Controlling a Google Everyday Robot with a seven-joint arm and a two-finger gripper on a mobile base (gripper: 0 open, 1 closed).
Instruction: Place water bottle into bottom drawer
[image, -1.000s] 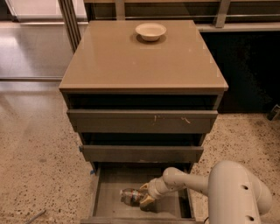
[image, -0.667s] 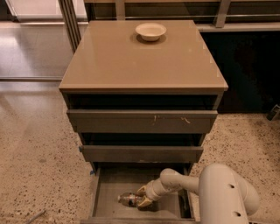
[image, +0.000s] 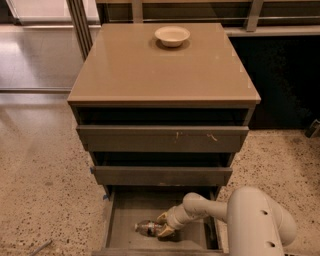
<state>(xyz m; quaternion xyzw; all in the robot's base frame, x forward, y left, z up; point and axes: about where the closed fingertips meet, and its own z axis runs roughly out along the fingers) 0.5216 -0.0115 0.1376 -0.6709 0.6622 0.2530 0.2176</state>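
The water bottle (image: 148, 228) lies on its side on the floor of the open bottom drawer (image: 131, 207), one end at the gripper (image: 164, 225). Whether the gripper clasps it cannot be told. Above the gripper are two upper drawers (image: 162, 138). Farther up, a pale bowl (image: 172, 35) sits on the tan cabinet top (image: 160, 70). Speckled terrazzo floor (image: 45, 190) surrounds the cabinet.

We find our tool (image: 161, 226) low inside the bottom drawer (image: 131, 207), at the bottle (image: 146, 228). The middle drawer (image: 162, 175) overhangs the rear; bare floor lies left, and thin side walls hem both sides.
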